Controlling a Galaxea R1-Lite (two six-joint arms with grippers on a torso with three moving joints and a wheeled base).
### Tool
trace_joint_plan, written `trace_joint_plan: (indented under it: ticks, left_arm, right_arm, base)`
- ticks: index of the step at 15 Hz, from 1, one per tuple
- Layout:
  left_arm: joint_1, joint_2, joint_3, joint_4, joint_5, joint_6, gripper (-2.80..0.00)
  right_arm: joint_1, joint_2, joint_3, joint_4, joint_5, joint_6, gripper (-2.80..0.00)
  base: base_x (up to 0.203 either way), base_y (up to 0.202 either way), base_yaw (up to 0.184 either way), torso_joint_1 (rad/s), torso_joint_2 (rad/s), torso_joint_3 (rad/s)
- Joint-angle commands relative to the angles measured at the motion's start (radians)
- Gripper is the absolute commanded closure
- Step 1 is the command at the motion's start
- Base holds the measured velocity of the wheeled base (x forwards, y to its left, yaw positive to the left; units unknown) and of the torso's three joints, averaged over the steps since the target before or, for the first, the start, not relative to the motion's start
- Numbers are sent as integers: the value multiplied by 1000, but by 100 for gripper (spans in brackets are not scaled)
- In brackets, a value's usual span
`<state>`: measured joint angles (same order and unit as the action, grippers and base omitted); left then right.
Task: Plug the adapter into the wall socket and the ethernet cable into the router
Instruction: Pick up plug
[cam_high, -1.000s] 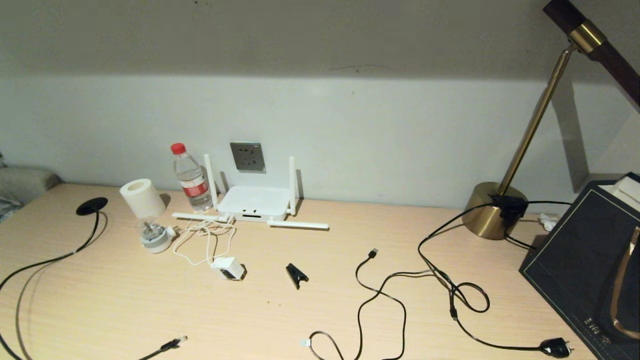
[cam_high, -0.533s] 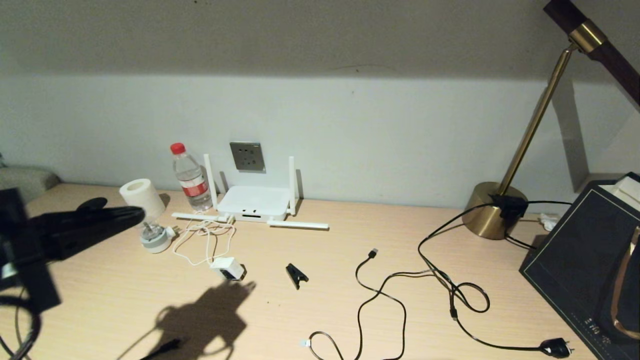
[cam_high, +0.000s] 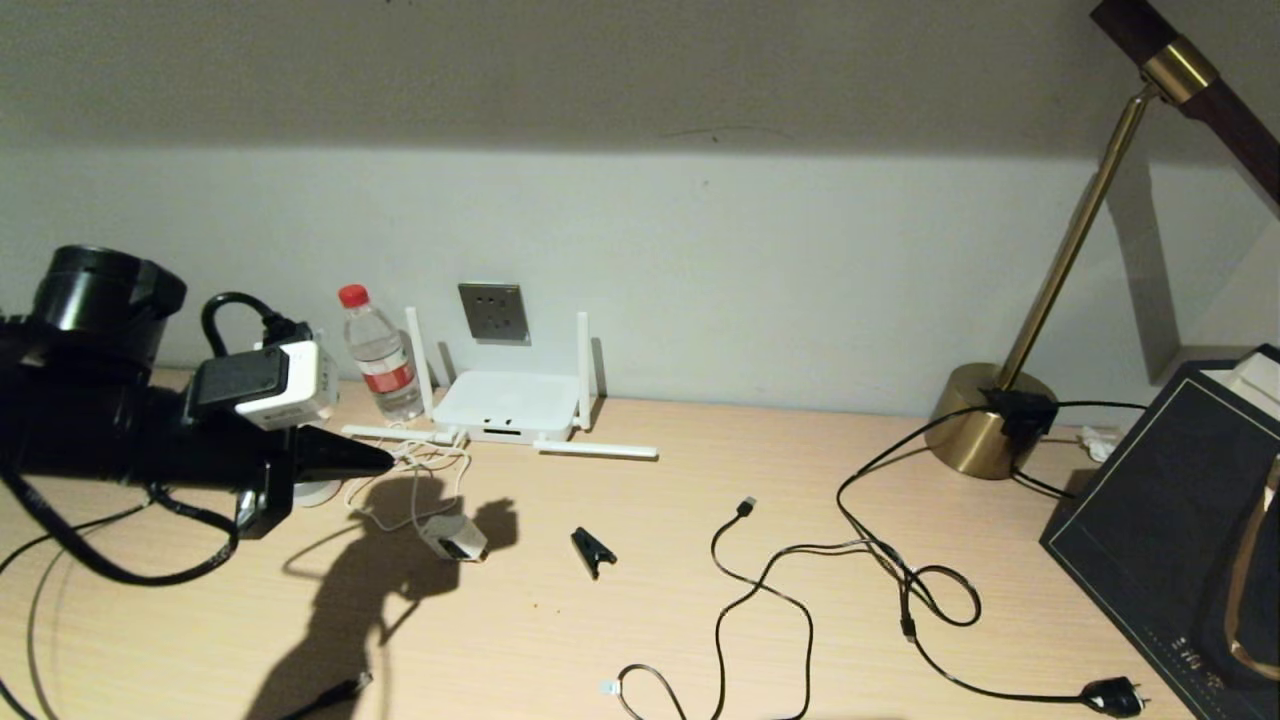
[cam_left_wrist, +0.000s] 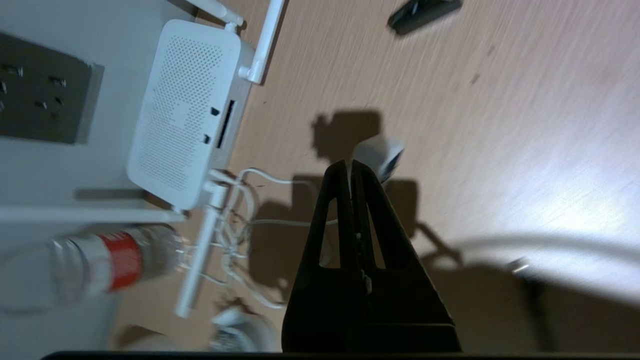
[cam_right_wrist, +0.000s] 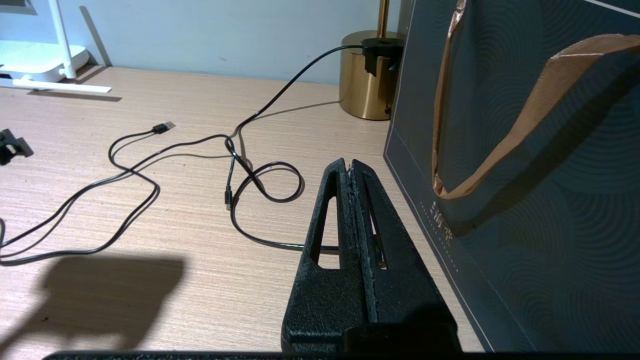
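Adapter (cam_left_wrist: 381, 156) beyond closed left hand (cam_left_wrist: 348, 165); head view shadowed.

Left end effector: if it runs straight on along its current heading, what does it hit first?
Probably the adapter: in the left wrist view the shut left end effector has its tips aimed right at it. Depth is unclear; it seems to hang above the table.

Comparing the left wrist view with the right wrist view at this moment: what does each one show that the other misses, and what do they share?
Only the left wrist view shows the adapter on its white cord, the water bottle and the shut left gripper. Only the right wrist view shows the brass lamp base, the dark paper bag, the USB-tipped cable and the shut right gripper. Both show part of the wall socket, the router and the wooden desk.
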<state>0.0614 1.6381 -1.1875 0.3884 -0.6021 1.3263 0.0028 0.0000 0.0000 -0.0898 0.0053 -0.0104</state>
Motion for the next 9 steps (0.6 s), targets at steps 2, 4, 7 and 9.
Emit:
trace_joint_plan:
  ticks: [2,4,7,9]
  left_arm:
    - [38,236,-251,283,2,431,0]
    - [65,301,-340,391,19,512,-280]
    - [64,375,-437,399,23,521,-280]
    - [64,412,-512,400,18,515,-280]
  right_arm:
    - [0,2,35,-1,1,0,0]
    - [0,2,35,-1,1,0,0]
    - [0,2,35,-1,1,0,0]
    - [0,2,35,0,1,0,0]
  base:
    - [0,0,0,0,0,0]
    - [0,0,0,0,0,0]
    - [0,0,0,0,0,0]
    - [0,0,0,0,0,0]
